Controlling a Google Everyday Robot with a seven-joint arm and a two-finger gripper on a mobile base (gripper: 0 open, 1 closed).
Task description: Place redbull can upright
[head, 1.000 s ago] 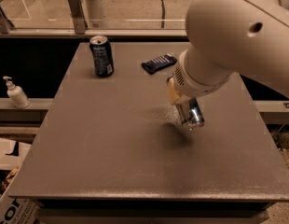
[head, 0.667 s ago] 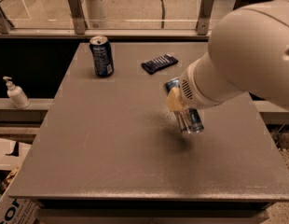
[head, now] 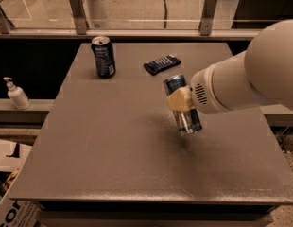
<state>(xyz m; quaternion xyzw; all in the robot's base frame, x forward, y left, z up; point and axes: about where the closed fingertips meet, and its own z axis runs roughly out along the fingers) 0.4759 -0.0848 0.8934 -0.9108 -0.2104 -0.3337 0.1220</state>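
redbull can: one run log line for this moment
gripper: shut on redbull can | tilt: leaning, not yet upright | where: over table, right of centre

The robot's arm (head: 250, 74) wears a smooth, glossy cream-white shell, one large bulbous segment narrowing to a rounded cylindrical wrist. A cluster of small dark vent holes (head: 199, 94) dots the wrist's end face. A matte tan finger (head: 177, 100) forms the visible part of the gripper (head: 180, 101), clamped on the redbull can (head: 189, 121) right of the table's (head: 104, 155) centre.

lab | glass partition (head: 137, 6), soap dispenser (head: 16, 94) | tool (head: 180, 100) grips redbull can (head: 188, 119) above table (head: 108, 145)
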